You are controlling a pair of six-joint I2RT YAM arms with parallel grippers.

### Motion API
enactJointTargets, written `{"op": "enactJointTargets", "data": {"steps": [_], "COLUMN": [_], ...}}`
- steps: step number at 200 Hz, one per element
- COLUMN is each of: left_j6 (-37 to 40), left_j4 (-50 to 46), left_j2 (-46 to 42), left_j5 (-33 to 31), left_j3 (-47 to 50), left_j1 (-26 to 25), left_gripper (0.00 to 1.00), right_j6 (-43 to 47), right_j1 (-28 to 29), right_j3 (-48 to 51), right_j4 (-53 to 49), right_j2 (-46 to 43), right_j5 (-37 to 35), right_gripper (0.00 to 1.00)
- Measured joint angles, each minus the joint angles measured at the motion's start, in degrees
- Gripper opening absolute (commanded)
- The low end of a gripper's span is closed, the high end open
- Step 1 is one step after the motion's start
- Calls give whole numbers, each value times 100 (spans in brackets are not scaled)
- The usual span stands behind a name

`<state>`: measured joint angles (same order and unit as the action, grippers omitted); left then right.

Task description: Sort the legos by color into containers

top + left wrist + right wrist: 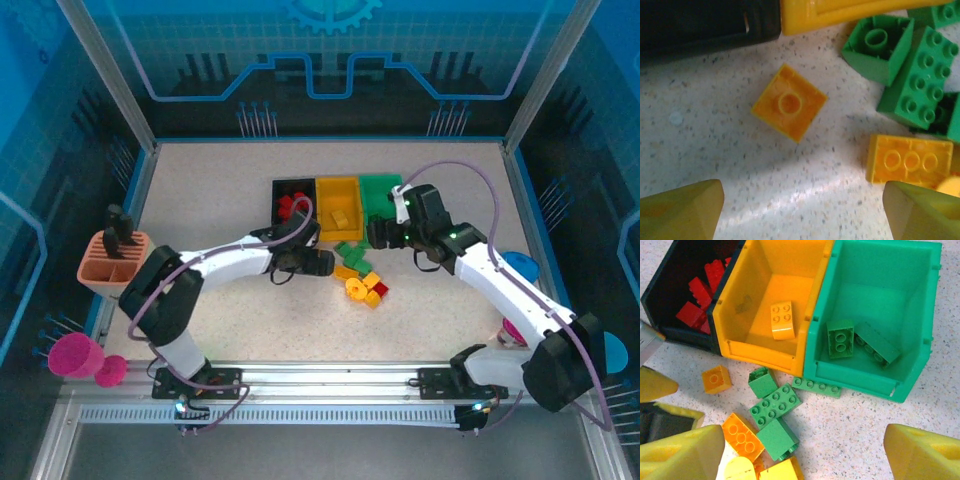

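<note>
Hovering spread-fingered above the lone yellow brick [789,102], the left gripper [802,212] could clash with the equally open right gripper [805,455] just to its right.

Three open bins stand touching in a row at the far middle of the bench [220,190]: black bin [670,325] left, yellow bin [765,351] in the middle, green bin [865,381] right. The black bin holds several red bricks [700,300], the yellow bin one yellow brick [781,320] with its studs up, the green bin two green bricks [840,338]. Just near the bins a loose heap [358,272] lies on the bench: a small yellow square [716,379] underside up at the left, green blocks [775,406] beside it, a thin green plate [817,387] against the green bin's near wall, and yellow pieces [742,436] with a red piece [381,289] nearest.
</note>
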<state>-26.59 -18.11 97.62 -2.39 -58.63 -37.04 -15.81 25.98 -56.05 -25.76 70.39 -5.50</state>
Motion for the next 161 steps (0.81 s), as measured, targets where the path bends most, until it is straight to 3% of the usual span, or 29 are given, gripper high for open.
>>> {"op": "enactJointTargets", "data": {"steps": [115, 161], "left_j6": [129, 175], "left_j4": [-463, -621], "left_j2": [1088, 1233], "left_j5": [-435, -590], "left_j3": [-1134, -1237], "left_j1": [0, 0], "left_gripper": [73, 61], "right_j6": [-116, -136], "right_j1": [0, -2], "right_j3": [472, 673], "right_j4": [142, 186], "right_j2": [-334, -459], "right_j5": [2, 2], "right_gripper": [84, 84]}}
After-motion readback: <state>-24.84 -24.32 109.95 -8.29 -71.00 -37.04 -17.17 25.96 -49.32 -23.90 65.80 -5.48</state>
